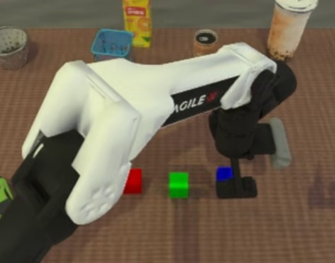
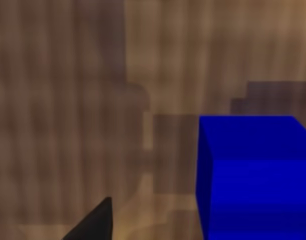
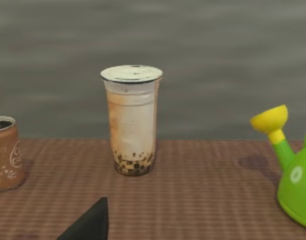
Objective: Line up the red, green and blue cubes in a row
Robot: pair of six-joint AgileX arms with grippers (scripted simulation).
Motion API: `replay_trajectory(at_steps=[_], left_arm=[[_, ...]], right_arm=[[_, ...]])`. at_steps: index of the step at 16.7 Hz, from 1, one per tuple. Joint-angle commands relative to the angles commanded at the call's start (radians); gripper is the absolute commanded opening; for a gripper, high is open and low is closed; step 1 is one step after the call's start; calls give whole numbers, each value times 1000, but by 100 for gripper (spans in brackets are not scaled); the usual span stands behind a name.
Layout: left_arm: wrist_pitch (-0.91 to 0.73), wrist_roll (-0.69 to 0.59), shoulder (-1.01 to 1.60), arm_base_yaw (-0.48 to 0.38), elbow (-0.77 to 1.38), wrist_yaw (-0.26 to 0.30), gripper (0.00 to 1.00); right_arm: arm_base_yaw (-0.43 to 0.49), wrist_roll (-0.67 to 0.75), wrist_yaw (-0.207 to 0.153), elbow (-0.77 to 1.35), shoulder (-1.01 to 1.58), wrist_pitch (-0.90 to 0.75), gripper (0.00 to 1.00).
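left jaws (image 1: 236,183) low, just beside blue cube (image 1: 224,173) | apart

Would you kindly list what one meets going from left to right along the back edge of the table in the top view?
Speckled bowl → blue basket → orange juice carton → brown can → bubble tea cup.

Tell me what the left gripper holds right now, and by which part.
Nothing. The left gripper is down at the blue cube, last in the row, but does not grip it.
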Motion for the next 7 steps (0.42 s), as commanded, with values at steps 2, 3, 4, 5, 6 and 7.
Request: replay_trajectory(at_steps=[2, 3, 4, 5, 6, 7], left_arm=[[-79, -1, -8, 7, 65, 0, 100], [-125, 0, -13, 9, 100, 0, 100], [-162, 1, -18, 10, 133, 0, 100], [-189, 2, -22, 12, 158, 0, 100], [-205, 1, -26, 14, 173, 0, 100], [-210, 1, -29, 16, 178, -1, 100]], right_arm=[[0, 0, 0, 0, 0, 0, 100], [0, 0, 0, 0, 0, 0, 100], [0, 0, 0, 0, 0, 0, 100], [0, 0, 0, 0, 0, 0, 100], [0, 0, 0, 0, 0, 0, 100], [0, 0, 0, 0, 0, 0, 100]])
